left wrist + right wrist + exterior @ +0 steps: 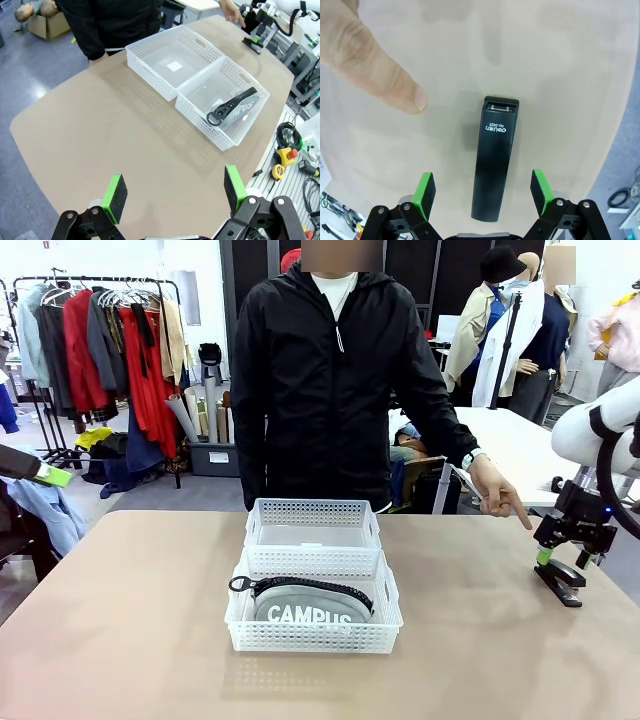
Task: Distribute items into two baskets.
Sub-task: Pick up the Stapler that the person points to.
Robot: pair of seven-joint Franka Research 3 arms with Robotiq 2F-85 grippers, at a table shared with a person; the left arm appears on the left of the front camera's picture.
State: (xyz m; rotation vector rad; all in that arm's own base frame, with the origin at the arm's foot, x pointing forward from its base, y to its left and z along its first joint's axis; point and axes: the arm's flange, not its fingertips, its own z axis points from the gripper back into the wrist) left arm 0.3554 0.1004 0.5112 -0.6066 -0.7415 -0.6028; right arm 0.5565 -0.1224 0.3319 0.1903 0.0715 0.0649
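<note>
The stapler (495, 160) lies flat on the surface (560, 60) directly below the right hand (483, 190), between its spread fingers and untouched. Its long axis runs across the line joining the pads, so closing should meet its long sides. The left hand (175, 192), also spread, is well apart from it. The pouch (308, 608) rests in the near basket (312, 638), well to the right hand's left. A person's finger (395, 85) points just beside the stapler.

- I see the grey "CAMPUS" pouch (308, 608) leaning zipper-up inside the near white basket (240, 625).
- The matching far basket (312, 512) sits touching it, directly behind.
- The black stapler (561, 582) lies flat on the table (120, 620), far right, well apart from both.
</note>
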